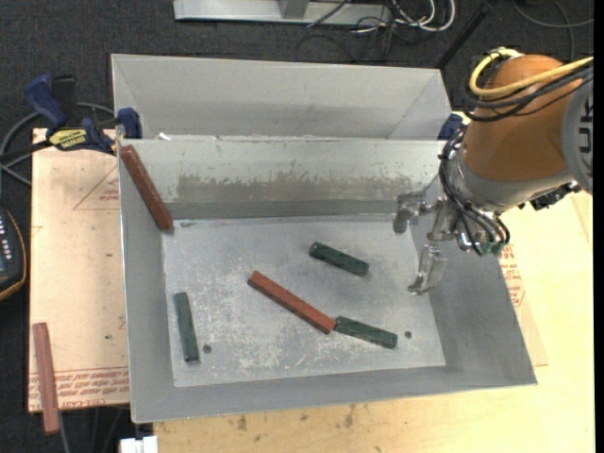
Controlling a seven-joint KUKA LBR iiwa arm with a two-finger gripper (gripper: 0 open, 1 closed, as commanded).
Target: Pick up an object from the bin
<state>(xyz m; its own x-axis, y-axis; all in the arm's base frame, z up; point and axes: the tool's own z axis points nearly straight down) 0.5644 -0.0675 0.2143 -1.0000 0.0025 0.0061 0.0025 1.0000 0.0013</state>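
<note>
"Progress on the pick?"

"None to show, I'd judge. The gripper (423, 270) hangs at the right side of the bin (283, 173), low over bare floor close to the right wall, and I see nothing in it. All five bars in the bin lie or lean with nothing lifting them."

"Which one is nearest?"

"A short dark green bar (340, 260) in the middle of the floor, just to the gripper's left in this view but apart from it. Next nearest is a second green bar (366, 332) toward the front, with a long red bar (291, 302) meeting its left end. A third green bar (186, 327) lies well apart by the left wall, and a brown-red bar (146, 189) leans in the far left corner."

"So what is left?"

"The whole job, as I read it: getting over one bar, closing on it and raising it clear of the bin."

"Is the gripper open?"

"I cannot tell. The orange wrist cover (514, 130) and its cables (472, 229) crowd it from this angle. It may be parted, but I would not swear to it."

"Anything else hard to read?"

"Whether the red bar rests on the green one's end or only touches it."
</note>
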